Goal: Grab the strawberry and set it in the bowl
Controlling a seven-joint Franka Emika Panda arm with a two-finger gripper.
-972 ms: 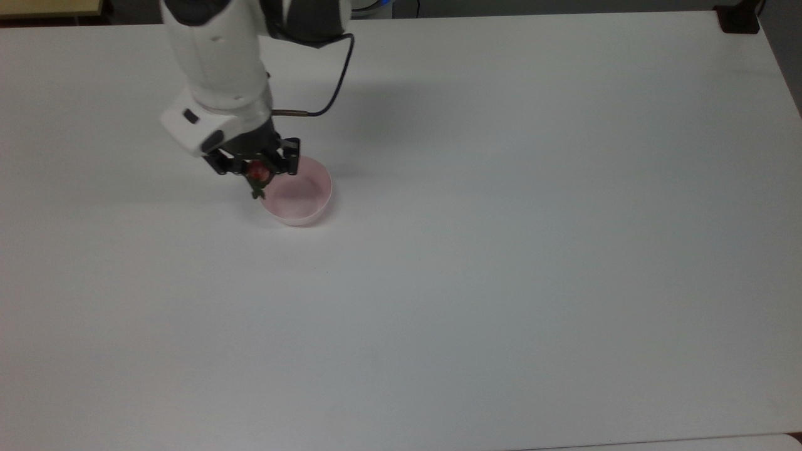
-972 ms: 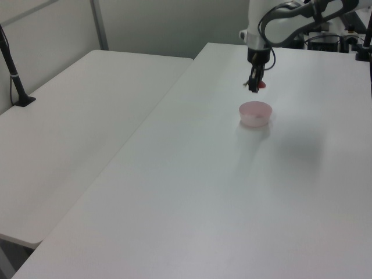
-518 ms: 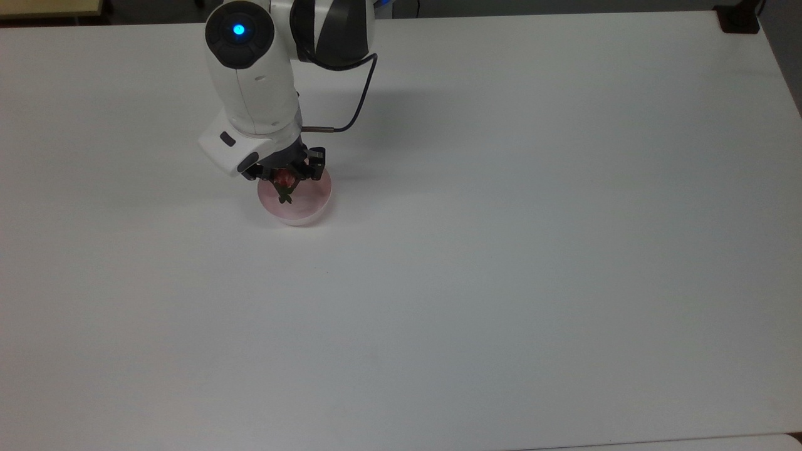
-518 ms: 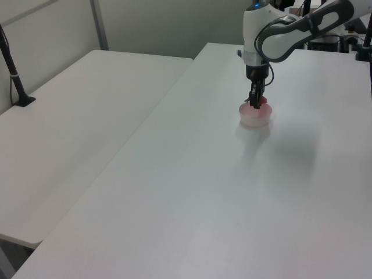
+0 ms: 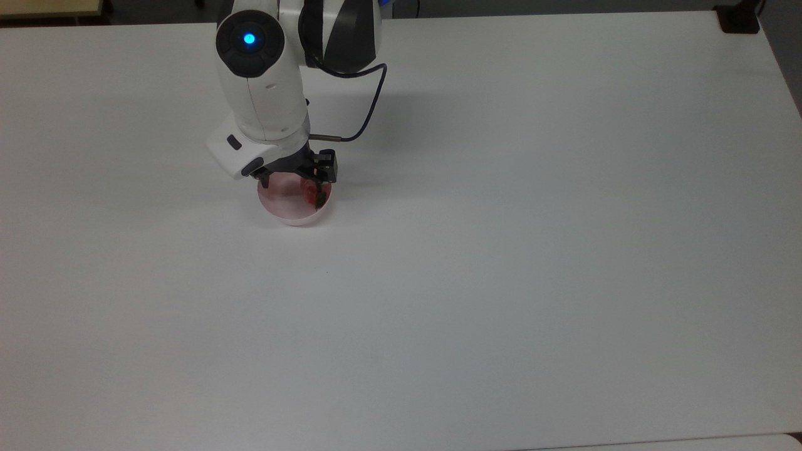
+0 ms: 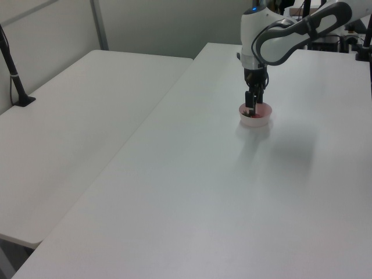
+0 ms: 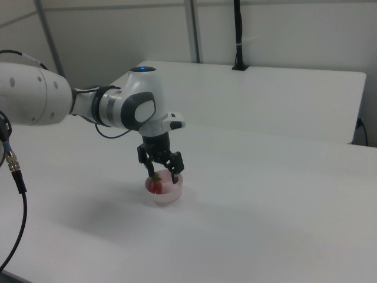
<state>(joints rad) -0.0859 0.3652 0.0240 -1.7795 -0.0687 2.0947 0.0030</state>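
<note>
1. Pink and round, the bowl [image 5: 292, 203] sits on the big white table [image 5: 501, 250], nearer the far edge in the top view and toward the top view's left side.
2. Inside the bowl lies the strawberry [image 5: 311, 193], red with a dark green cap. In the top view it is against the bowl's right wall. The right view shows it [image 7: 155, 185] low in the bowl [image 7: 164, 190] too.
3. Just above the bowl hangs the gripper [image 5: 294, 178]. Its two black fingers are spread wide apart, one over each side of the bowl, and they hold nothing.
4. In the right view the gripper [image 7: 162, 171] points straight down, with its fingertips about level with the rim.
5. I think the job looks almost done, since the berry is in the bowl and free of the fingers. Only the arm needs to lift away.
6. What could go wrong? The fingertips are very close to the rim. If the arm moves sideways before going up, a finger may bump the bowl and push it or tip it.
7. The bowl looks small and light, so a little knock might slide it on the smooth table.
8. If the bowl tips, the berry could roll out onto the table.
9. Going straight up first seems the safest way.
</note>
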